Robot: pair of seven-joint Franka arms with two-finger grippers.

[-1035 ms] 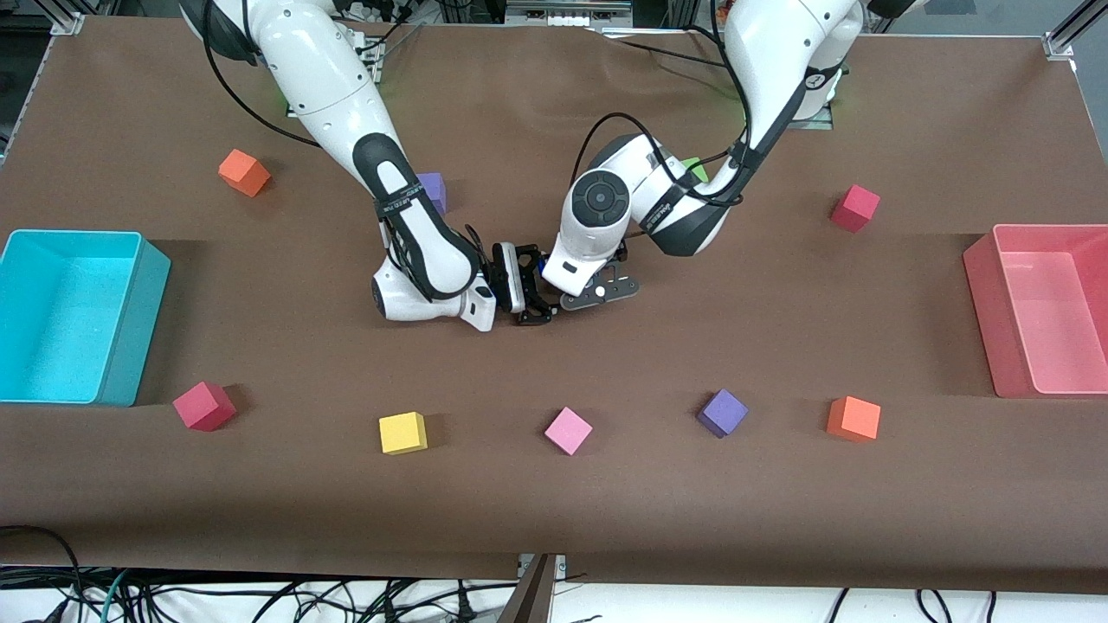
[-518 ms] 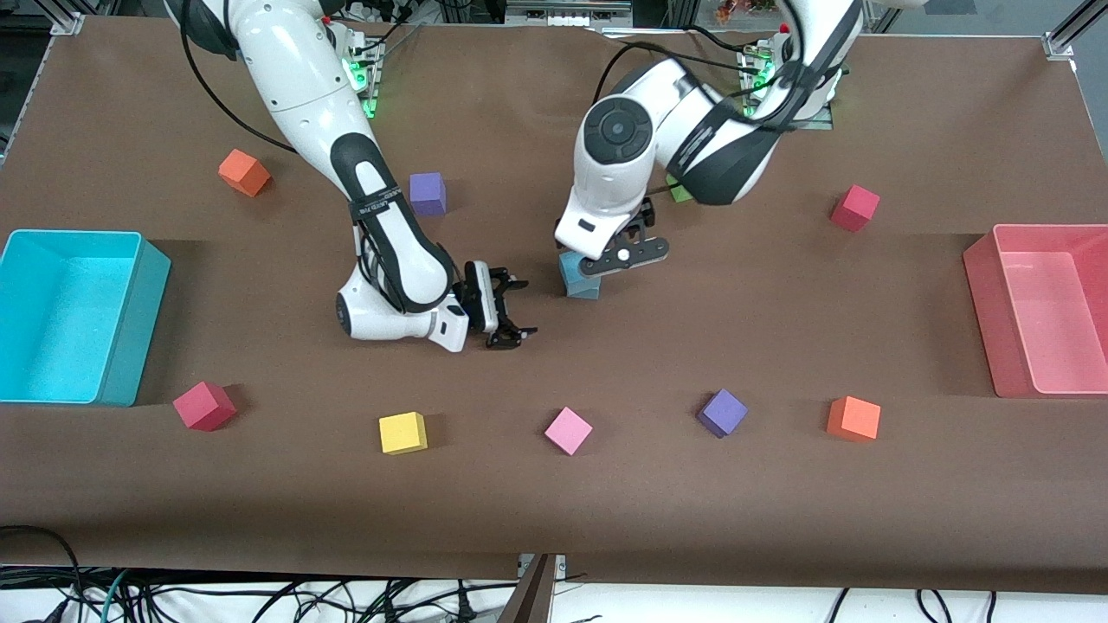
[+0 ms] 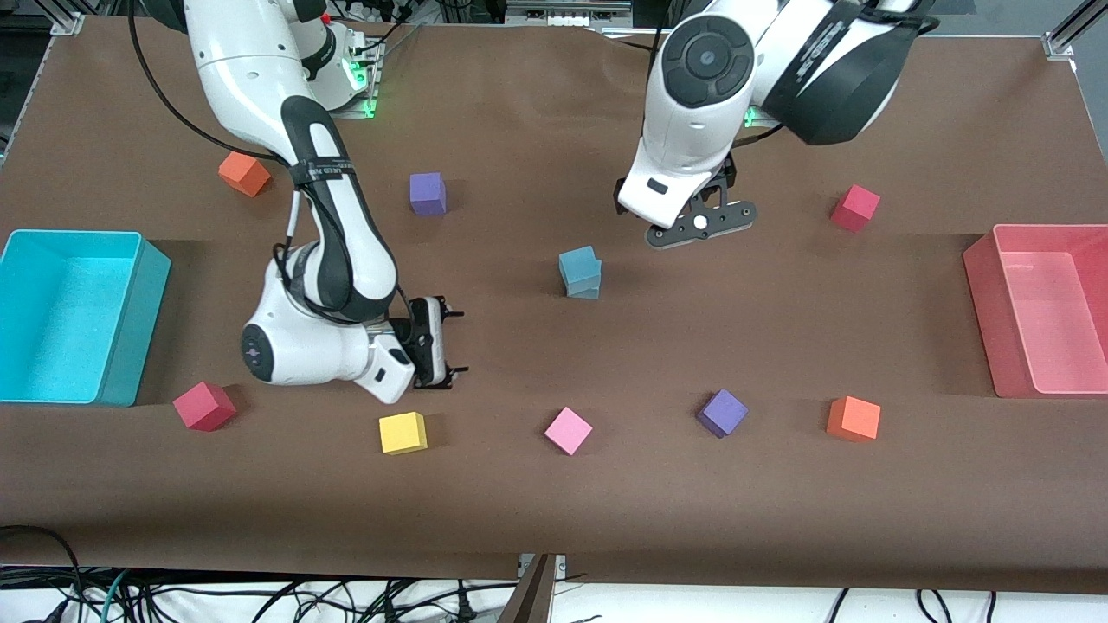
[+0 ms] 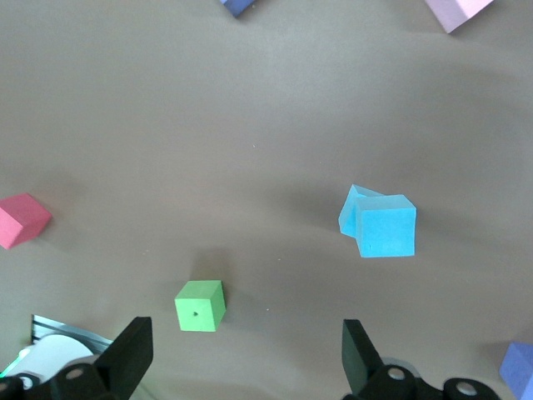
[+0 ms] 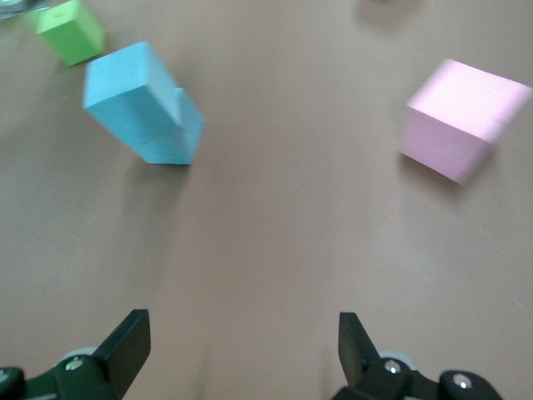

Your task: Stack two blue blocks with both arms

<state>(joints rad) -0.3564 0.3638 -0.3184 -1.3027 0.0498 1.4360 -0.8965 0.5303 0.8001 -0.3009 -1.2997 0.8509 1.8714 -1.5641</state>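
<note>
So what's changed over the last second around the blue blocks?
Both arms have pulled away from the table's middle. The left gripper let go and rose toward its base, leaving the two blue blocks stacked, the top one slightly twisted. The right gripper drew back open toward the yellow cube. The other cubes, the cyan bin and the pink bin stayed put.

Two light sky-blue cubes [image 3: 579,271]; purple cubes [image 3: 428,193]; a yellow cube [image 3: 402,433]; a pink cube [image 3: 568,430]; orange cubes [image 3: 853,419]; a cyan bin [image 3: 143,285]; a brown table cover [image 3: 537,510].
</note>
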